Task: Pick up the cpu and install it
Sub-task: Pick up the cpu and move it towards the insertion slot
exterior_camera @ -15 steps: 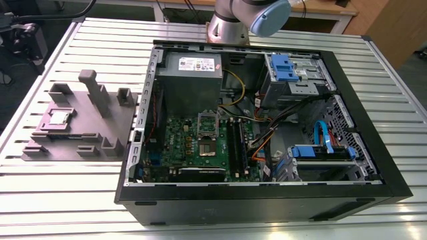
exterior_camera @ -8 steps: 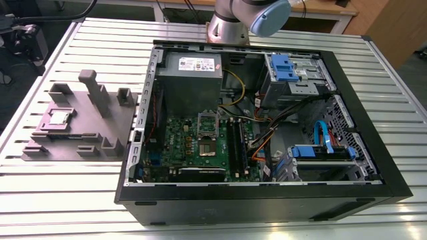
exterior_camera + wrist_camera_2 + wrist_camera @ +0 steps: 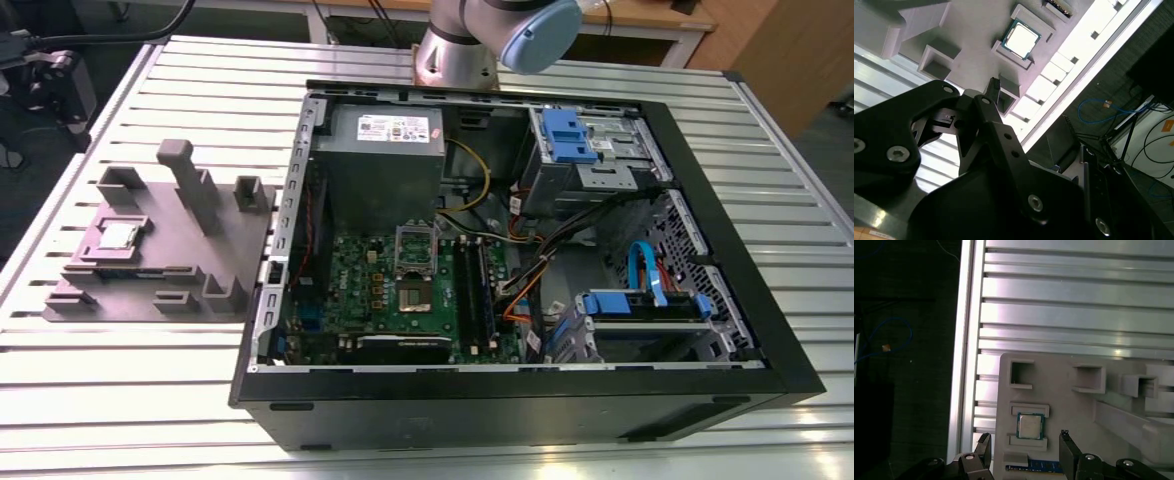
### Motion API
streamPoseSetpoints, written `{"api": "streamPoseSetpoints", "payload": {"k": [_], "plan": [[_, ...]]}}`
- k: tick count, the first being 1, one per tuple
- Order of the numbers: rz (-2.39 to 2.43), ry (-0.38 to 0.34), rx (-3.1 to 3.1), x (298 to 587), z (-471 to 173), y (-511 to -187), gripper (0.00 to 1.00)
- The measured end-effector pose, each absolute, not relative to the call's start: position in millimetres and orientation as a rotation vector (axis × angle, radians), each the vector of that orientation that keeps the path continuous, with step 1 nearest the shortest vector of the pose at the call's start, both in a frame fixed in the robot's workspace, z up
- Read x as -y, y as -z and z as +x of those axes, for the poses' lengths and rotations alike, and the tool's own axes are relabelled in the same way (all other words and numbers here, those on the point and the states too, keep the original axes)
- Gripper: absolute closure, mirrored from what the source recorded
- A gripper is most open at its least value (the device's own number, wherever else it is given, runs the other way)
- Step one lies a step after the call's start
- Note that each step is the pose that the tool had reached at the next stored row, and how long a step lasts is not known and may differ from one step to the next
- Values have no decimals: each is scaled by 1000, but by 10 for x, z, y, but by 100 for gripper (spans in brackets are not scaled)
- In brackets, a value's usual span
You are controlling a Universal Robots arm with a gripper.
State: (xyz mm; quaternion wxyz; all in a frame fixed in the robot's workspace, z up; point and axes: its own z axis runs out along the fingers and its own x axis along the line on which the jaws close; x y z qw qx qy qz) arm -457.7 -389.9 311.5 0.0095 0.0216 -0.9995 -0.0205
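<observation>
Gripper [image 3: 1024, 440] is hanging partly open and empty, and the cpu [image 3: 1029, 426] is sitting in its grey fixture [image 3: 174, 255] pocket, mid-left in the exterior view, just beyond the fingertips and centred on their gap.

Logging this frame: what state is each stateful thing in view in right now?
cpu: seated flat in the grey fixture, not gripped.
pincer: open, empty, near the cpu.
computer case: lying on its side, panel off.
socket frame: appears hinged open.
</observation>
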Motion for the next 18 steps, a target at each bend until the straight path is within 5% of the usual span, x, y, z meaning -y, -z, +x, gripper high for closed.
{"api": "streamPoseSetpoints", "payload": {"k": [18], "plan": [[67,62,3121,3941,-4578,-3093,35]]}}
